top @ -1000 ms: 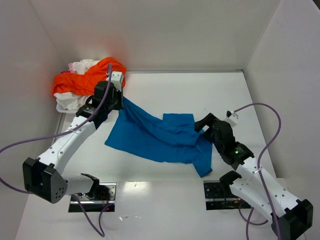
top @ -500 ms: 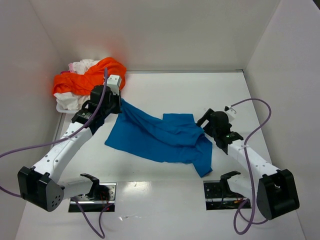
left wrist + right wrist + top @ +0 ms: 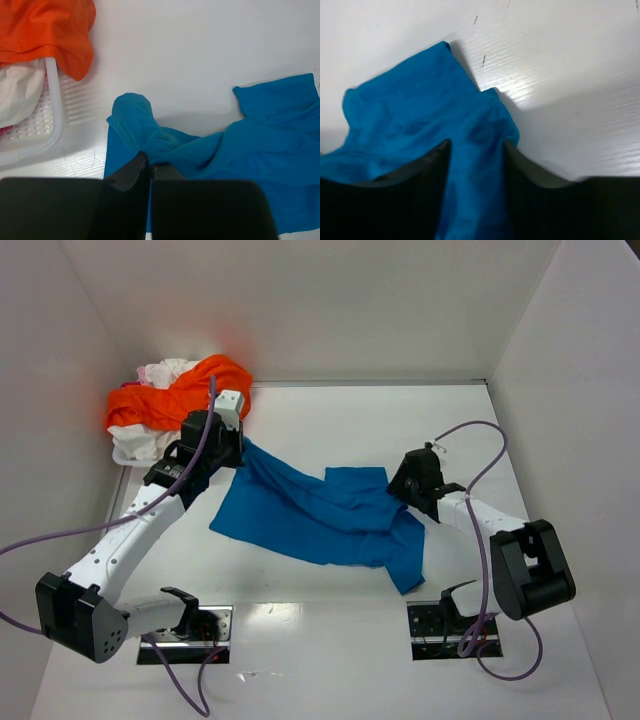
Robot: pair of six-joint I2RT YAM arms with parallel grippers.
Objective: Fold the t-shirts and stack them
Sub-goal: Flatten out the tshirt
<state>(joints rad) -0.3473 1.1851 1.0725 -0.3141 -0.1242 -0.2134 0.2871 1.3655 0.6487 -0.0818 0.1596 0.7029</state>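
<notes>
1. At the far left corner of the table [image 3: 360,425], a white basket [image 3: 53,95] is set close to the side wall.
2. An orange shirt [image 3: 175,400] is heaped over the basket's top and spilled past its rim on the side toward the table's middle. White and pinkish shirts [image 3: 17,92] are bunched beneath it, inside the basket.
3. A blue shirt [image 3: 310,515] is laid outside the basket on the middle of the table. It is rumpled and only partly flattened.
4. Its long axis is laid on a diagonal from the far left, near the basket, to the near right. At the near-right end a flap is pointed toward the arms' bases.
5. The shirt's far-left corner is clamped in the left gripper [image 3: 148,162], whose jaws are fully closed. The cloth is bunched into a hump just ahead of the fingertips.
6. The right gripper [image 3: 475,150] is set low at the shirt's right edge with its jaws partly apart. One finger is placed on each side of a ridge of blue cloth, so the cloth is straddled rather than pinched.
</notes>
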